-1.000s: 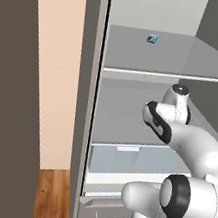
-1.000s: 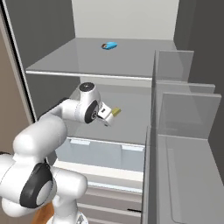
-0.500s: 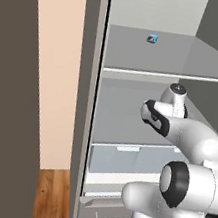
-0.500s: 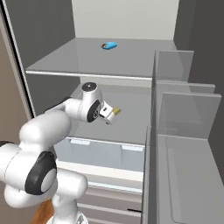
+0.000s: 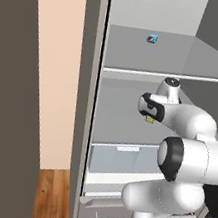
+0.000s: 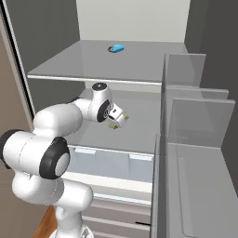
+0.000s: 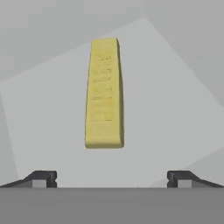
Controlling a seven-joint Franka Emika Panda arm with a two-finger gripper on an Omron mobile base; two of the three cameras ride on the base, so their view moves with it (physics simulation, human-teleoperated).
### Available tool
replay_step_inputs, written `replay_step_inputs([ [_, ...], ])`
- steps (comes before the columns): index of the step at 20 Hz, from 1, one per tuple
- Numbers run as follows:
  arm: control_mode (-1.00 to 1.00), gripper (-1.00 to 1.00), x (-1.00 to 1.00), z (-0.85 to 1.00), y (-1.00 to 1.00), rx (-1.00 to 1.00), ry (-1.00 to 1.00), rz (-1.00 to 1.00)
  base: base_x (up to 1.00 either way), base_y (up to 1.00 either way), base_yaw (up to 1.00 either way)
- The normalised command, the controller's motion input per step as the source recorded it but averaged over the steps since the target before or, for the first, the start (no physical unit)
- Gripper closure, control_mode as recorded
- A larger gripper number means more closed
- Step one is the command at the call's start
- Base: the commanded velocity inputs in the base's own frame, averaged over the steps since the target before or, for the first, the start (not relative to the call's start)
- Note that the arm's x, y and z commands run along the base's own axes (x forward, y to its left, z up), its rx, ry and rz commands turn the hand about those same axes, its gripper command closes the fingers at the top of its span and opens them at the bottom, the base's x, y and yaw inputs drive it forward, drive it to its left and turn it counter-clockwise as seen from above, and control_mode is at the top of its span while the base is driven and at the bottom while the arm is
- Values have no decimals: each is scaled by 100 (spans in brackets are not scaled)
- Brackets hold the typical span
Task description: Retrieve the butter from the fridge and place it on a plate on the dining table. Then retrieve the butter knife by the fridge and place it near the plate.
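The butter [image 7: 104, 94] lies flat on the grey middle shelf [image 6: 139, 125] inside the open fridge [image 5: 84, 101], one shelf below the small blue packet [image 6: 116, 48]. The gripper [image 7: 111, 177] hovers just short of the butter, jaws wide apart and holding nothing.

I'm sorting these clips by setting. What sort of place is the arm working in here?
Most likely the inside of an open fridge in a kitchen: grey shelves, a drawer below, door bins to the side, and a stick of butter lying on the shelf ahead of the open jaws.
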Motion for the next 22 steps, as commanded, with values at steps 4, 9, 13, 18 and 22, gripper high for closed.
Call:
replay_step_inputs([
  [4, -100, -100, 42, -16, -4, 0, 0, 1, 0, 0, 0],
  [9, -100, -100, 18, -27, -4, 2, 0, 1, 0, 0, 0],
  [13, -100, -100, 12, -24, -24, 1, 0, 3, 0, 0, 0],
  [18, -100, -100, 25, -9, -16, 0, 0, 2, 0, 0, 0],
  [22, -100, -100, 31, 0, 0, 0, 0, 0, 0, 0, 0],
])
